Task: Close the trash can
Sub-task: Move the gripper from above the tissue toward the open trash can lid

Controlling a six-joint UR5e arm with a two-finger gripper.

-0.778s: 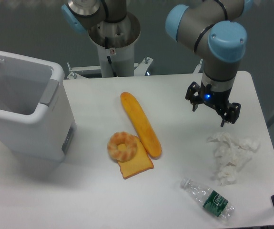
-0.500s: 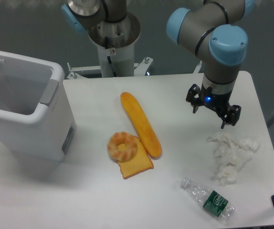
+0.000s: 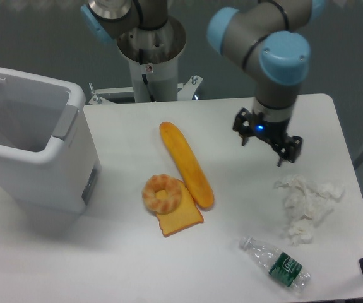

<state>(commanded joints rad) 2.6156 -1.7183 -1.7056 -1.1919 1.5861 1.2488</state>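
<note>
Trash can (image 3: pixel 33 148) seemingly lid-up; fingers (image 3: pixel 264 146) spread above table, gripping nothing

No text, number or brand name is legible in the camera view. The water bottle (image 3: pixel 276 264) carries a dark green label with white markings; the markings are too small to read. A small white sticker with a red mark (image 3: pixel 148 68) sits on the robot base column (image 3: pixel 151 60); its content cannot be resolved. The trash can (image 3: pixel 33 148) shows no readable lettering on its visible faces.
</note>
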